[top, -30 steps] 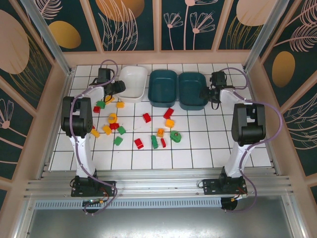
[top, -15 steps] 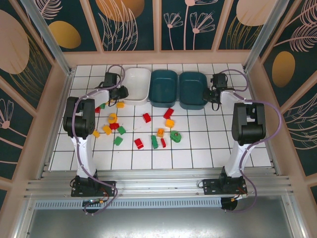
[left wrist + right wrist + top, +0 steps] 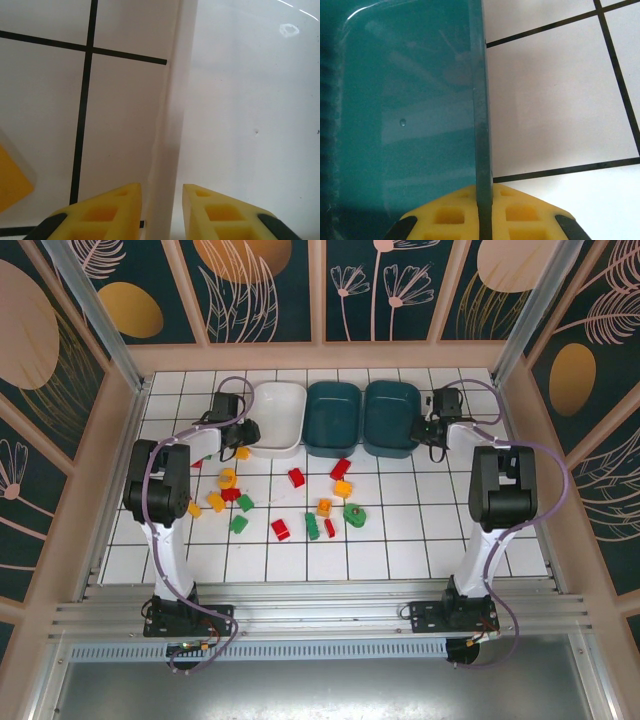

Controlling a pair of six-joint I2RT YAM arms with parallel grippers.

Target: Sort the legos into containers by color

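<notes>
Three containers stand side by side at the back: a white bin (image 3: pixel 278 412), a middle teal bin (image 3: pixel 335 418) and a right teal bin (image 3: pixel 392 418). My left gripper (image 3: pixel 247 429) is part open around the white bin's left wall (image 3: pixel 167 125), one yellow finger (image 3: pixel 120 205) on each side. My right gripper (image 3: pixel 419 427) is shut on the right teal bin's right wall (image 3: pixel 481 100). Red (image 3: pixel 296 477), yellow (image 3: pixel 342 488) and green (image 3: pixel 354 512) legos lie scattered on the tiles in front of the bins. All three bins look empty.
A yellow lego (image 3: pixel 12 177) lies on the tiles left of my left gripper. More legos lie near the left arm (image 3: pixel 227 480). Wooden walls (image 3: pixel 320 355) close in the tiled floor at the back and both sides.
My right gripper has closed onto the bin wall. My left gripper moved right and toward the front, to the white bin's wall. The bins have shifted slightly.
</notes>
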